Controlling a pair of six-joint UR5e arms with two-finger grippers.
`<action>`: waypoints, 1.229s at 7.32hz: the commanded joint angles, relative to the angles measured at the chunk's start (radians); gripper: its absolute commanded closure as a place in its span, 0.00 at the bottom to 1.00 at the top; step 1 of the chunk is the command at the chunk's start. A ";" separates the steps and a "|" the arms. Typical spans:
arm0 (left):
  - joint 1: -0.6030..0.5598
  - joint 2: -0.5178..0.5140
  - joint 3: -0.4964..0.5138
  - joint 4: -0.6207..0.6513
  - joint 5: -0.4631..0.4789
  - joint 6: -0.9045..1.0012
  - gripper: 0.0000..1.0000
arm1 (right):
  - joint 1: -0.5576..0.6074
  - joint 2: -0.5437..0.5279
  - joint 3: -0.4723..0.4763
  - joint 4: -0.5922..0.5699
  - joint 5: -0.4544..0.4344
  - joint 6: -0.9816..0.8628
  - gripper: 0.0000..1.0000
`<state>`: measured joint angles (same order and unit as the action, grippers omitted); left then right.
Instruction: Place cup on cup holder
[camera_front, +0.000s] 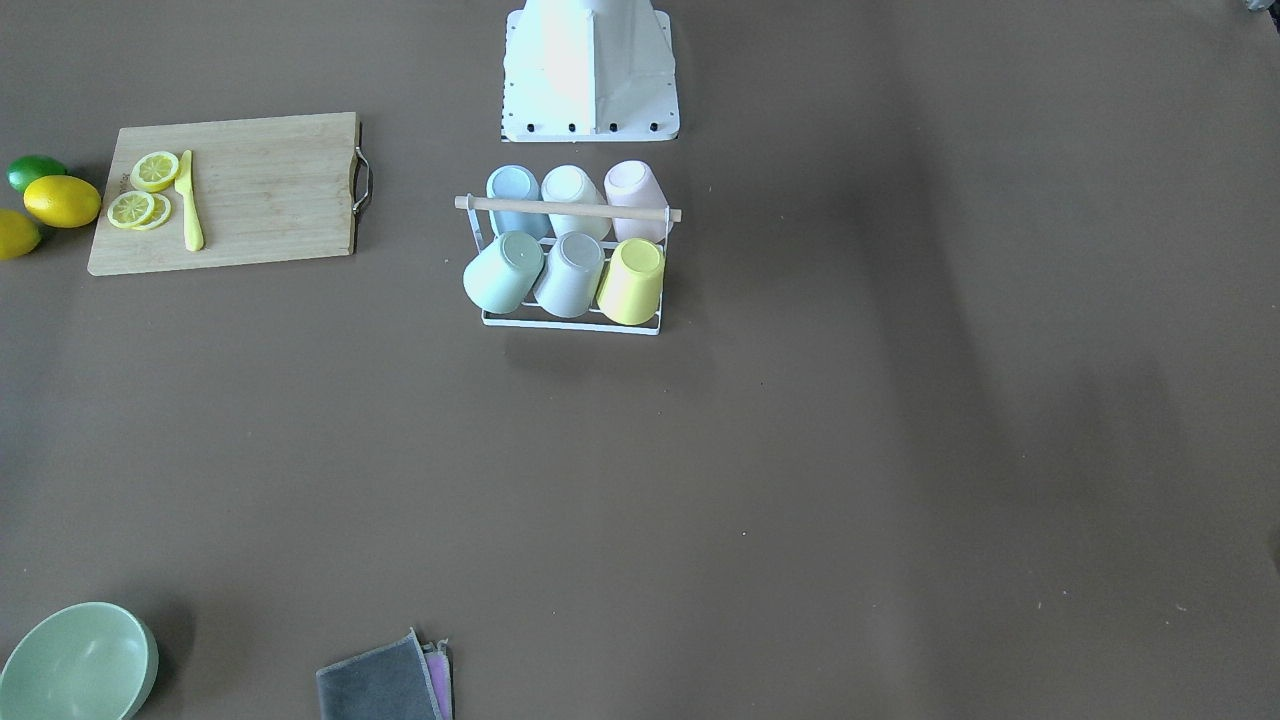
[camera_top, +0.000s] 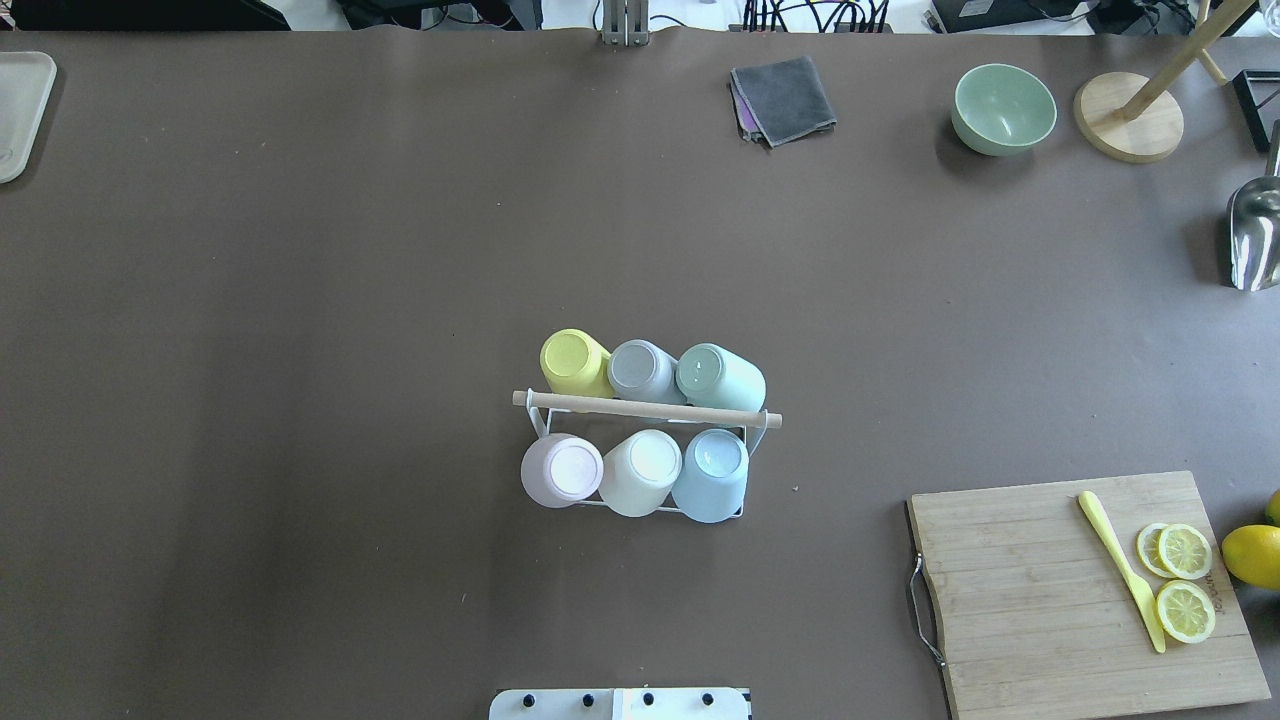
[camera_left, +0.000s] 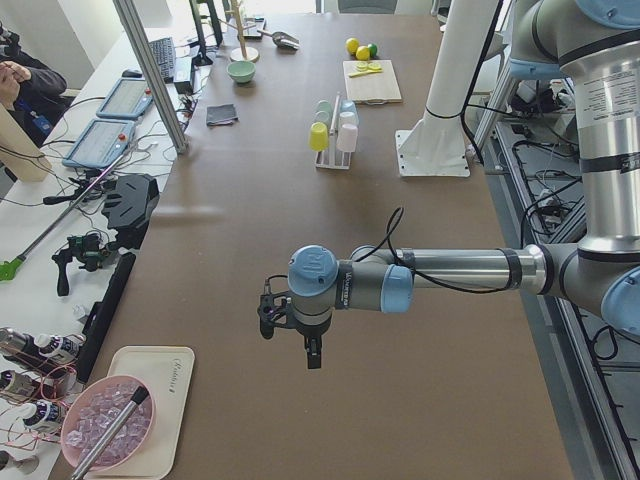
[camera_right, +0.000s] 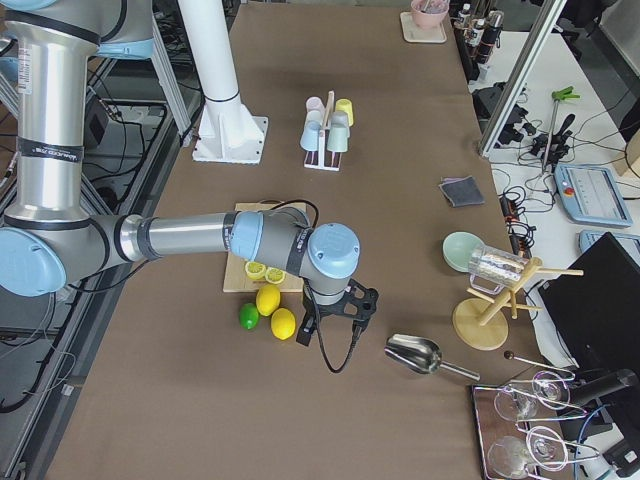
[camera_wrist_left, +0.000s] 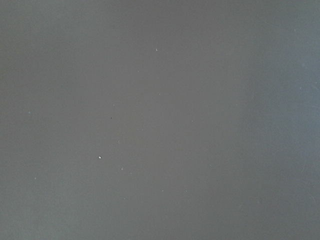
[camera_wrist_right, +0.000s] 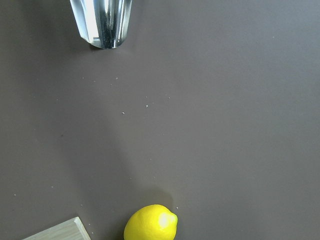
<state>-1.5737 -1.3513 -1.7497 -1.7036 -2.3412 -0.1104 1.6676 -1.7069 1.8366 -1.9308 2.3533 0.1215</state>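
The cup holder (camera_top: 645, 408), a white wire rack with a wooden rod handle, stands mid-table in front of the robot base; it also shows in the front view (camera_front: 567, 209). Several cups sit upside down on its pegs: yellow (camera_top: 572, 362), grey (camera_top: 640, 370), green (camera_top: 718, 378), pink (camera_top: 560, 470), white (camera_top: 642, 470) and blue (camera_top: 712, 472). My left gripper (camera_left: 312, 352) hangs over bare table far to the left. My right gripper (camera_right: 305, 330) hangs near the lemons at the table's right end. Both show only in side views, so I cannot tell if they are open or shut.
A wooden cutting board (camera_top: 1030, 600) with lemon slices (camera_top: 1185, 580) and a yellow knife (camera_top: 1120, 565) lies at the near right, whole lemons (camera_top: 1255, 555) beside it. A green bowl (camera_top: 1003, 108), folded cloth (camera_top: 785, 98), metal scoop (camera_top: 1255, 235) and wooden stand (camera_top: 1128, 130) sit at the far side.
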 joint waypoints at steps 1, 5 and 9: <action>0.000 0.014 0.021 -0.064 0.014 0.221 0.02 | 0.000 -0.006 -0.007 0.007 -0.006 0.000 0.00; 0.003 0.003 0.045 -0.051 0.013 0.219 0.02 | 0.000 -0.003 -0.008 0.007 -0.006 0.006 0.00; 0.003 -0.006 0.033 0.024 0.006 0.215 0.02 | 0.000 -0.007 -0.011 0.007 -0.008 0.012 0.00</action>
<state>-1.5708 -1.3548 -1.7152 -1.6909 -2.3341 0.1071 1.6675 -1.7134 1.8269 -1.9248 2.3488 0.1335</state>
